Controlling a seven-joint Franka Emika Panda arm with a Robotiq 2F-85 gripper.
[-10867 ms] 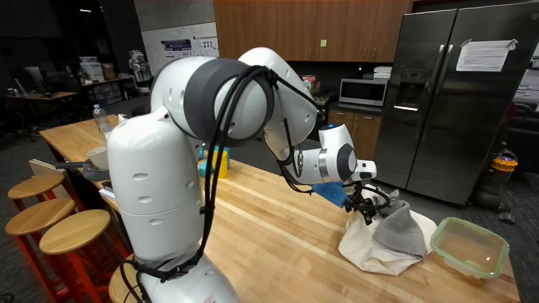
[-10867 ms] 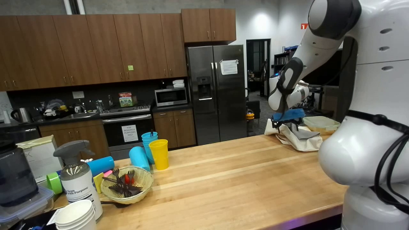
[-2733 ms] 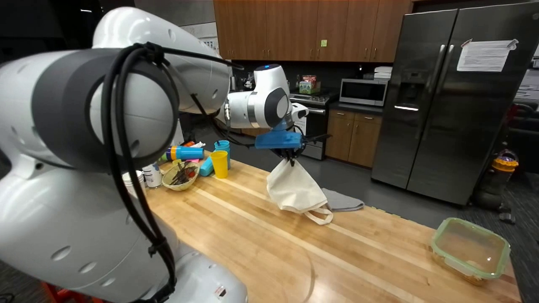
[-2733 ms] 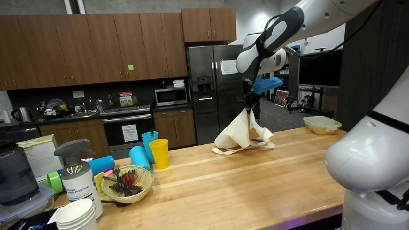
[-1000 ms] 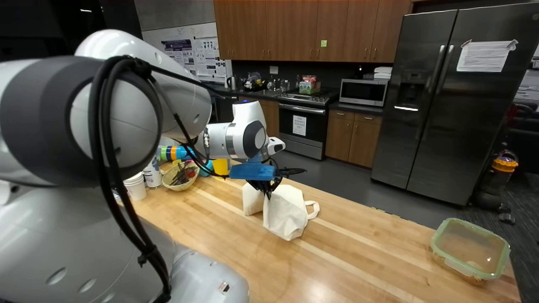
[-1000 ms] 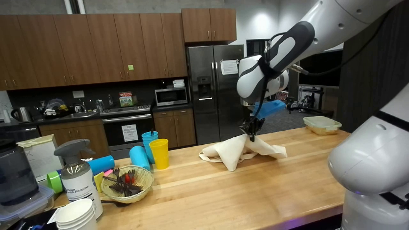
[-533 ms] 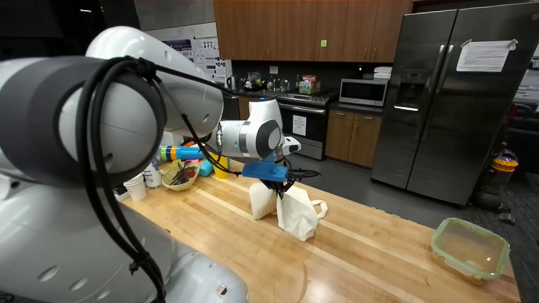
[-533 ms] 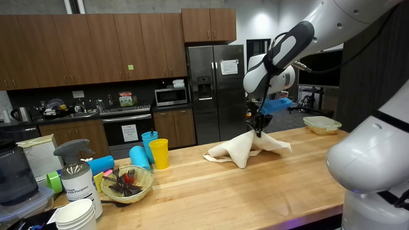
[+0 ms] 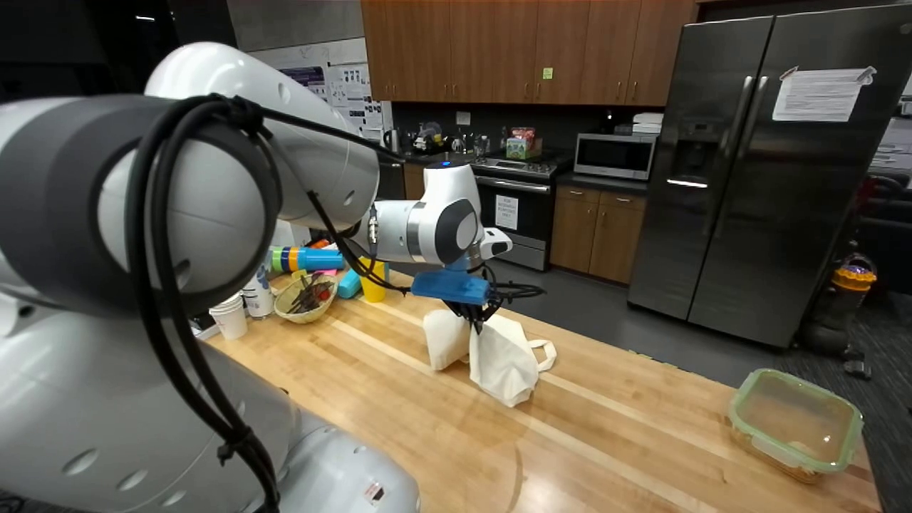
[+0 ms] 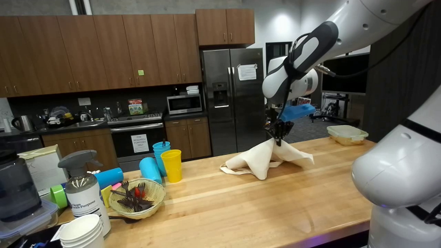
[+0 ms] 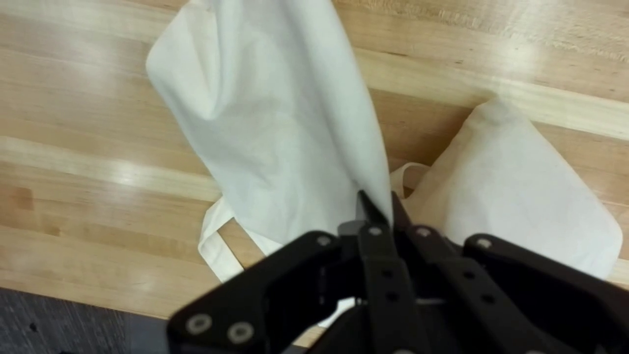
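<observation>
The gripper pinches a fold of the bag. In an exterior view, the basket sits at nine o'clock from it.

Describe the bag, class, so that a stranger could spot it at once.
Find the wooden table, then the gripper above it. The gripper pinches the bag. Unlike the yellow cup and lidded tub, it is limp cream cloth with looped handles.
</observation>
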